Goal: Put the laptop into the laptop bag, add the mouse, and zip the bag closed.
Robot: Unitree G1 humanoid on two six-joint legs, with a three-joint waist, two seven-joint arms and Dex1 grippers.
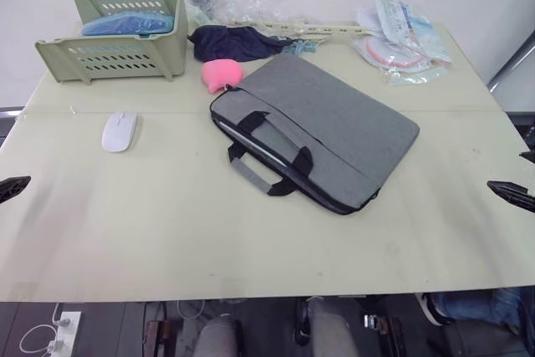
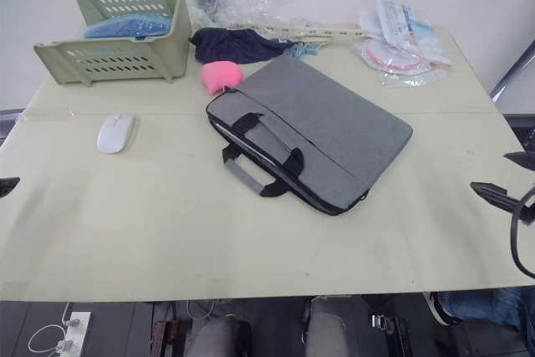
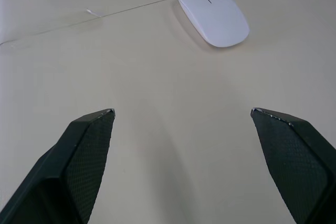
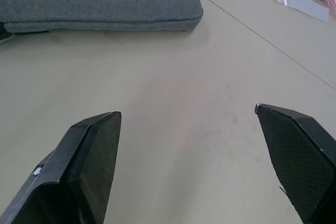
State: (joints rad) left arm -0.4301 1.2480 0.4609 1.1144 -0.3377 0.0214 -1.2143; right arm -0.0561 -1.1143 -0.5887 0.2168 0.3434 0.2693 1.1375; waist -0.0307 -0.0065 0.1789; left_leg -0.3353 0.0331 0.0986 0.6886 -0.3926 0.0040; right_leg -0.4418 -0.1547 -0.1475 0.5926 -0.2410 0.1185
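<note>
At nine o'clock of the laptop bag (image 1: pixel 322 127), the mouse (image 1: pixel 119 130) lies smooth; both claws gape empty, so it may slip when pinched.

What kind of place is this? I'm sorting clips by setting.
Probably an office or lab workbench: a pale table against a plain wall, holding a grey bag, a mouse, a green basket, and packaged supplies.

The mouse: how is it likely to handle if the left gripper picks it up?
The mouse looks smooth and domed, so the fingers may slip off its curved shell. It seems small and probably light. Lying flat on the table, it should slide rather than roll if nudged.
</note>
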